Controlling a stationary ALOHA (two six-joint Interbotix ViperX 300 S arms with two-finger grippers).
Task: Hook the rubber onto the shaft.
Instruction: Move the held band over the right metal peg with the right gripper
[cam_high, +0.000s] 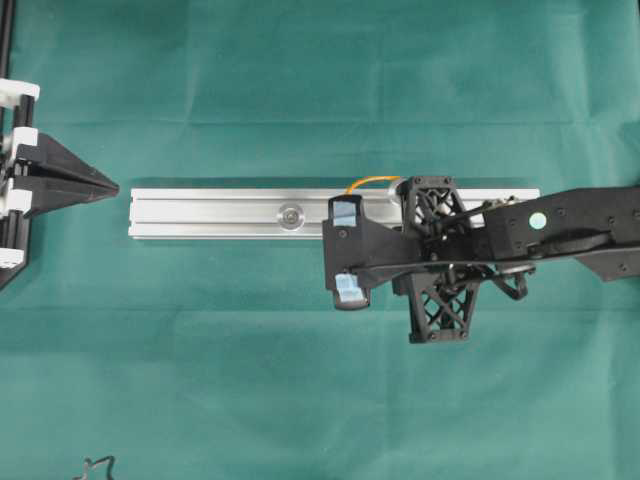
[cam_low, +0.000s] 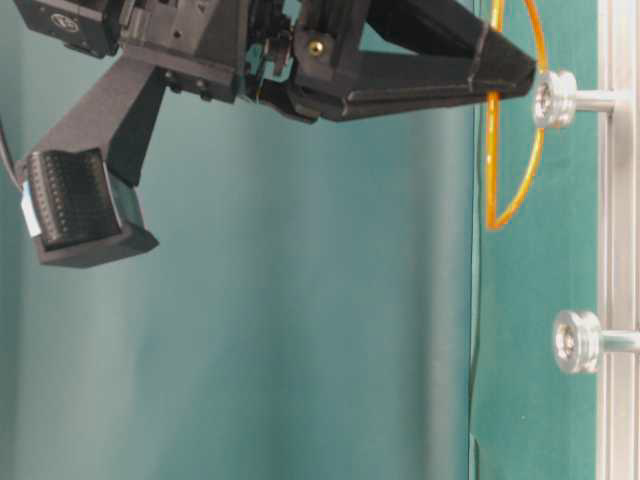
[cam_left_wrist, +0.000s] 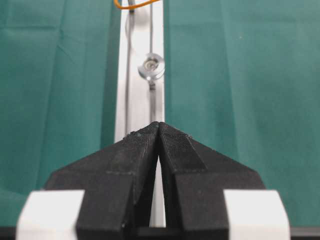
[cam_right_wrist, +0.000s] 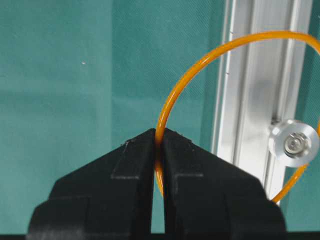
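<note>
The rubber (cam_high: 372, 181) (cam_low: 491, 160) (cam_right_wrist: 272, 34) is a thin orange loop, and my right gripper (cam_high: 418, 190) (cam_low: 530, 70) (cam_right_wrist: 159, 131) is shut on its rim. It hangs just beside the silver rail (cam_high: 200, 212) (cam_right_wrist: 250, 100). In the right wrist view the round head of the shaft (cam_right_wrist: 294, 143) (cam_low: 556, 99) shows inside the ring. The loop's far side passes behind that head. From overhead this shaft is hidden under the right arm. My left gripper (cam_high: 115, 187) (cam_left_wrist: 159, 124) is shut on nothing, off the rail's left end.
A second shaft (cam_high: 291, 214) (cam_low: 575, 341) (cam_left_wrist: 151, 66) stands on the rail, farther left. Green cloth (cam_high: 300, 400) covers the table. A small black object (cam_high: 95, 468) lies at the bottom left edge.
</note>
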